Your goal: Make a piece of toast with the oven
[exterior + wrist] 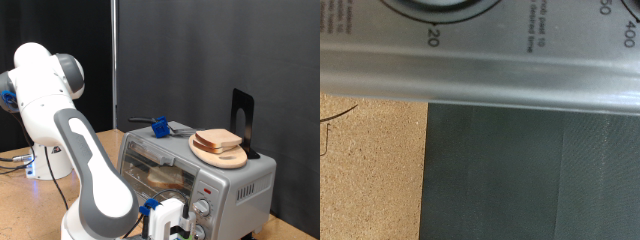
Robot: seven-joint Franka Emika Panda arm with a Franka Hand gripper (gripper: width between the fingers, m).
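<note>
The silver-grey oven [240, 185] stands at the exterior view's lower right with its glass door shut. A pale slice [165, 178] shows behind the glass on the rack. Two more pieces of toast [218, 140] lie on a round wooden plate [226, 158] on top of the oven. My gripper [180, 226] is low at the front of the oven, right by the two knobs [203, 208] and below the red light [205, 188]. The wrist view is filled at the top by the oven's control panel [480, 70], with a dial edge marked 20 [420, 12]; my fingers do not show there.
A black-handled tool [160, 125] and a black upright stand [242, 115] sit on the oven's top. The white arm base [45, 110] is at the exterior view's left. Below the panel the wrist view shows a cork-brown surface [370, 170] and a dark curtain [530, 170].
</note>
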